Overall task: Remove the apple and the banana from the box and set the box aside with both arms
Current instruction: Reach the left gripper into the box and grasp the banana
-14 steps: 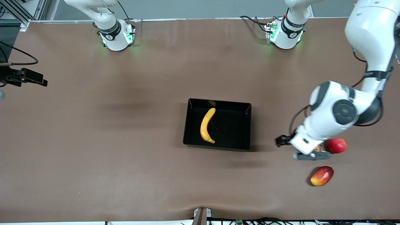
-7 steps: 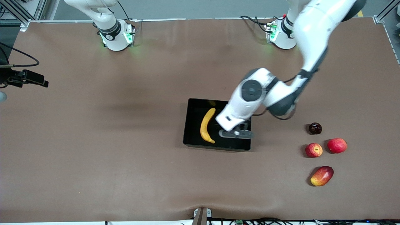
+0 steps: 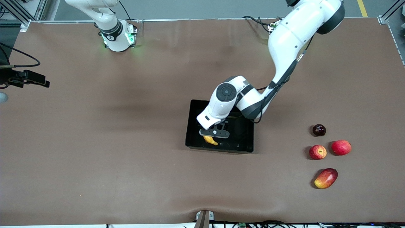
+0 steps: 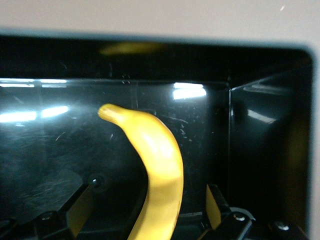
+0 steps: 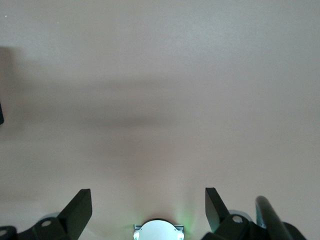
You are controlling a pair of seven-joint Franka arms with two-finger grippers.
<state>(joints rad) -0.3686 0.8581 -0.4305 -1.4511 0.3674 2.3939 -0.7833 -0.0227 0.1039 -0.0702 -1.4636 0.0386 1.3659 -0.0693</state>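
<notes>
Near edge of table (image 3: 95, 177), toward the left arm's end: oval red-yellow mango (image 3: 326, 178) lies closest to the front camera. Farther in from it, small streaked apple (image 3: 317, 152) and a larger plain red fruit (image 3: 341, 147) sit just beside each other, apart. Farther again, a small dark round fruit (image 3: 319, 130).

Mid-table: black box (image 3: 245, 139) stands open-topped. Banana (image 4: 157, 165) lies inside it on the floor, toward the wall facing the right arm's end; only its nearer tip shows in the front view, the rest is covered by the left arm's wrist.

Left gripper (image 4: 149, 212) is down in the box over the banana. Jaws spread wide, one finger (image 4: 80, 210) on each side of the fruit with clear gaps; nothing gripped.

Right gripper (image 5: 149, 207) is off at the right arm's end of the table, hanging over bare brown surface near its own base. Jaws wide apart, holding nothing. Right arm waits.
</notes>
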